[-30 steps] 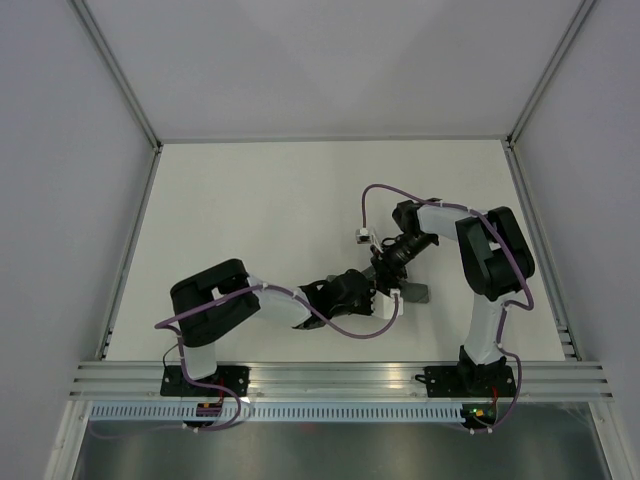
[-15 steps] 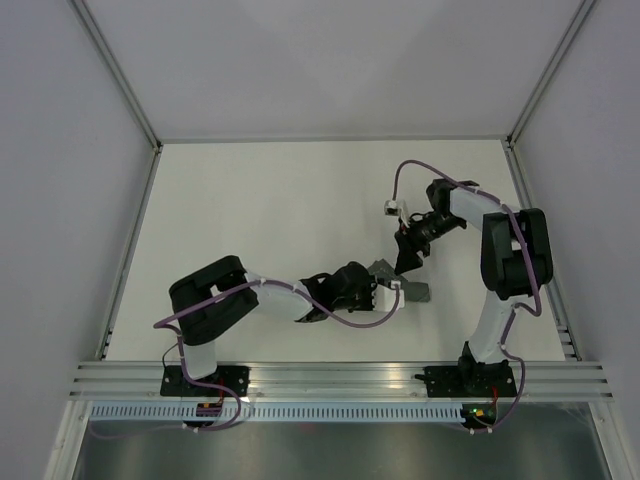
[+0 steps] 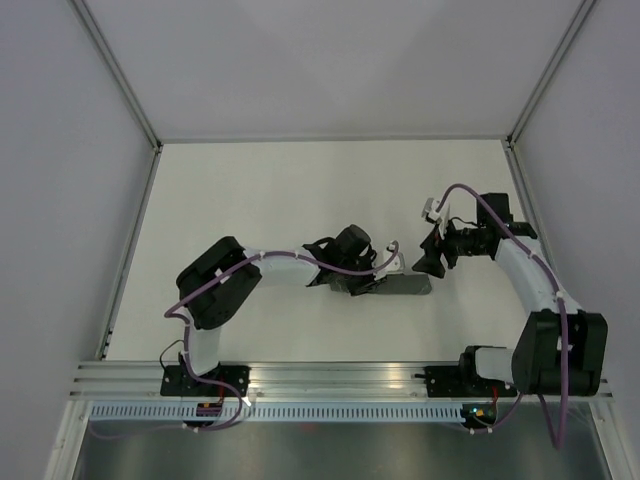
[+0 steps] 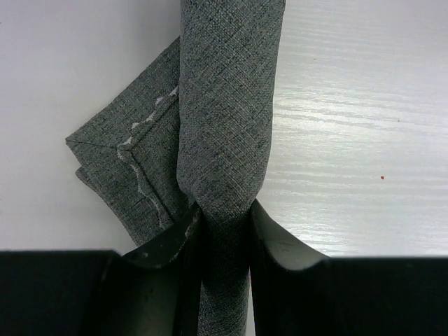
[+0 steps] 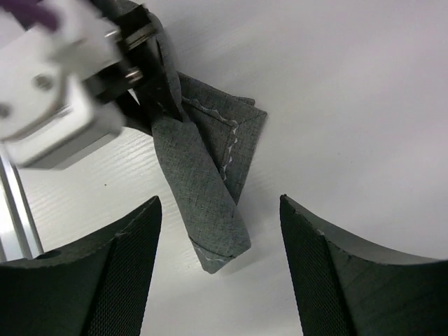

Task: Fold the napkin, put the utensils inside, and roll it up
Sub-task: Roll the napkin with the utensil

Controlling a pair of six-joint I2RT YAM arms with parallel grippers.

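A: Top view, quick. How far along?
B: The napkin [image 3: 408,284] is a short dark roll on the white counter [image 3: 250,200], right of centre. The left pincer [image 3: 385,278] sits near its middle. The right pincer [image 3: 432,262] hangs just beside the right end, apparently apart from it. I'd judge fold and roll mostly done.
A: Utensil?
B: Not visible in any view. Maybe inside the roll, can't tell.
A: Left wrist?
B: Left pincer [image 4: 222,224] is closed on the roll, both fingers [image 4: 280,241] pinching the cloth near the middle. Coarse woven grey fabric, a tight tube. A corner flap [image 4: 129,164] sticks out sideways, layered, with a pale wavy stitch line along its edge, and lies flat on the counter.
A: Right wrist?
B: Right pincer [image 5: 218,210] is wide open and holds nothing, hovering over the roll's free end. Its fingers are black with mesh-textured pads. The roll end is blunt and folded over, with the flap spread beside it. The counter is glossy white with faint grain.
A: What's left?
B: My guess: tidy or tuck that flap, then release. Otherwise it looks near finished.
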